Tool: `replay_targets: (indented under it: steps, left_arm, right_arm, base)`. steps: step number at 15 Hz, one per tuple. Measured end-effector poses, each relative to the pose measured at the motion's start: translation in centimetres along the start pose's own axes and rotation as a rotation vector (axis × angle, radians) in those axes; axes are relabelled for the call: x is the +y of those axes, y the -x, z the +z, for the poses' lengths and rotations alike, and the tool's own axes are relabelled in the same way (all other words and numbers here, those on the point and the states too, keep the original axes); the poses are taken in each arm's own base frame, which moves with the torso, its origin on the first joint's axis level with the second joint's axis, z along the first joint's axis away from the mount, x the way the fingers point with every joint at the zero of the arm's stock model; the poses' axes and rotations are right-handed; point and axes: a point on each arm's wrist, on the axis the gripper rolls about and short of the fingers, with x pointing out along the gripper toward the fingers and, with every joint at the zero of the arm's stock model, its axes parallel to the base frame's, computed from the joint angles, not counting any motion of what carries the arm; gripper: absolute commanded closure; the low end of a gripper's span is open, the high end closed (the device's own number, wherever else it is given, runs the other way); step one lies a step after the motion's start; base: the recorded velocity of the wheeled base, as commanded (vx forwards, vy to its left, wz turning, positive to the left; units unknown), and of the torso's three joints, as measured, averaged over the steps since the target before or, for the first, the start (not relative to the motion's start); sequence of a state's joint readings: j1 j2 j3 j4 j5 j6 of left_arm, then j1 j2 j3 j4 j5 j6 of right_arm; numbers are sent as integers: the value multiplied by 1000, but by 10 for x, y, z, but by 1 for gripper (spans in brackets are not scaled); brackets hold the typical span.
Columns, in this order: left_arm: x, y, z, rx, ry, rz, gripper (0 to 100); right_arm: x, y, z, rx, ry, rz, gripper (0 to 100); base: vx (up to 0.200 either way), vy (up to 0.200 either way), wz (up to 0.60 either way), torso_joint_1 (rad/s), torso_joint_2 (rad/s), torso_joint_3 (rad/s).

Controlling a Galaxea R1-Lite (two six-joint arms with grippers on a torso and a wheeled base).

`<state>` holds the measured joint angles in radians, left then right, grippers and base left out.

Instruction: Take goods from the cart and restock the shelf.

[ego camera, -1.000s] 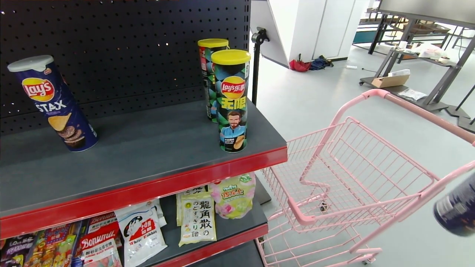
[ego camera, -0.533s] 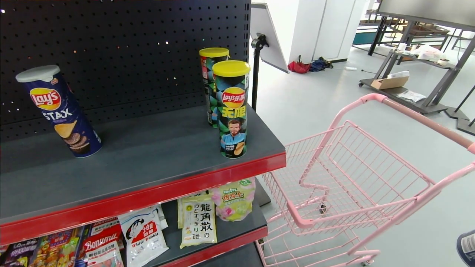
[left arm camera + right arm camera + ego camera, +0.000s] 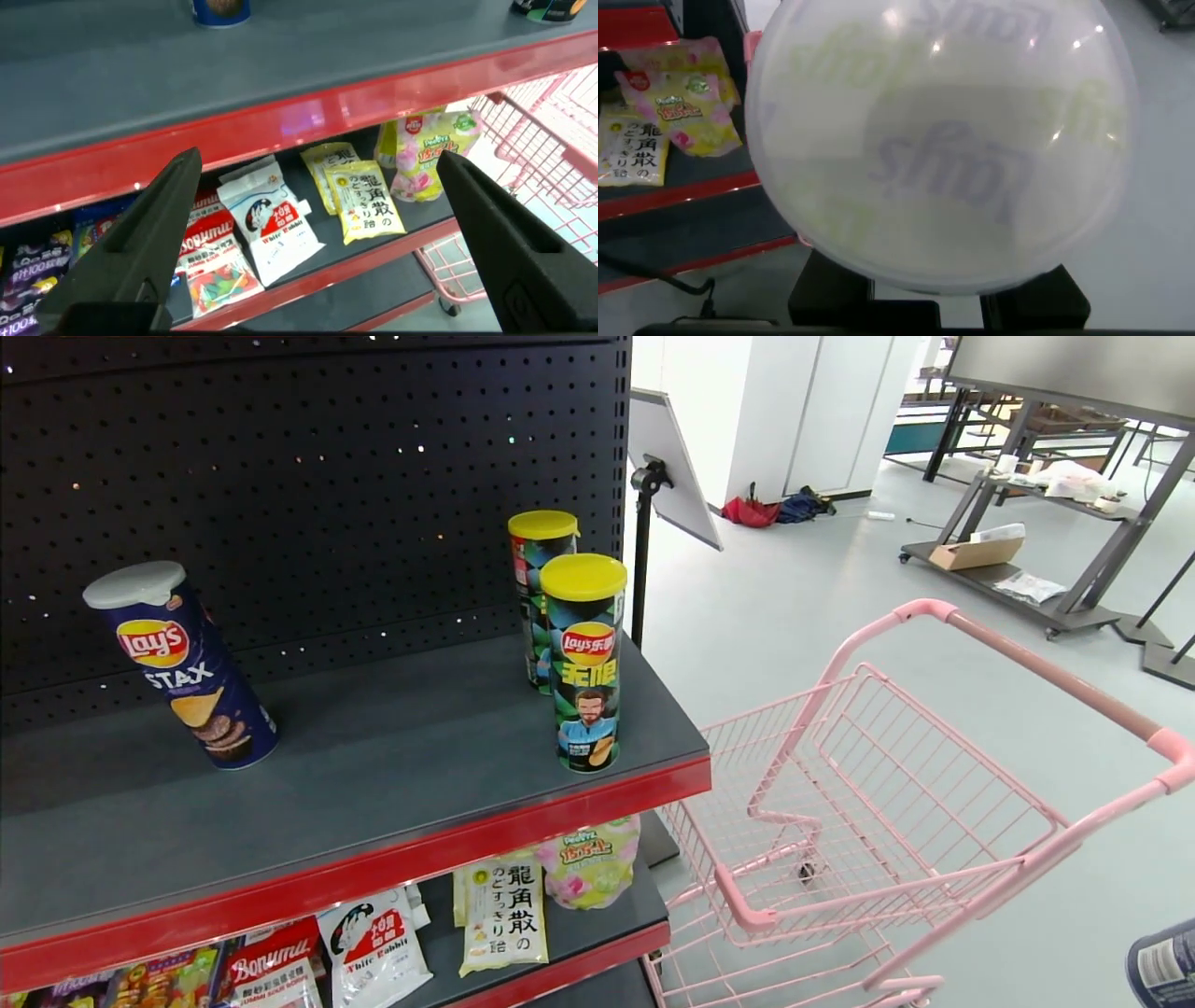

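A blue chips can (image 3: pixel 1162 966) shows at the bottom right corner of the head view, beside the pink cart (image 3: pixel 1027 663). In the right wrist view its clear lid (image 3: pixel 938 140) sits right in front of the camera, and my right gripper is shut on the can. On the grey top shelf (image 3: pixel 373 784) another blue chips can (image 3: pixel 182 667) stands at the left. Two green cans with yellow lids (image 3: pixel 583 663) stand at the right end. My left gripper (image 3: pixel 318 271) is open below the shelf's red front edge (image 3: pixel 308 117), with nothing between its fingers.
Snack bags (image 3: pixel 499 910) lie on the lower shelf (image 3: pixel 280 224). A black pegboard (image 3: pixel 327 476) backs the top shelf. The cart's basket holds no goods that I can see. A sign stand (image 3: pixel 653 476) rises beside the shelf, with racks (image 3: pixel 1027 560) far behind.
The head camera has shifted, so the shelf and cart sit lower in the picture. The blue can in my right gripper has dropped towards the picture's bottom right corner.
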<state>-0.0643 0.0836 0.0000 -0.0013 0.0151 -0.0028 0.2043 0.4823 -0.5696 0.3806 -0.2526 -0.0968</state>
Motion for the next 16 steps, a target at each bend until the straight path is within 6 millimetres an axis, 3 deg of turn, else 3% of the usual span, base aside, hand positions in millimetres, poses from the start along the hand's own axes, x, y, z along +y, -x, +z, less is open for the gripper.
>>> replay_targets:
  steps: [10, 16]
  left_arm:
    - [0, 0, 0, -1, 0, -1, 0]
    - [0, 0, 0, 0, 0, 0, 0]
  right_arm:
    - [2, -3, -3, 13, 44, 58, 100]
    - [3, -4, -10, 22, 61, 57, 100]
  base:
    - [0, 0, 0, 152, -339, -191]
    - [0, 0, 600, 9, -7, -6]
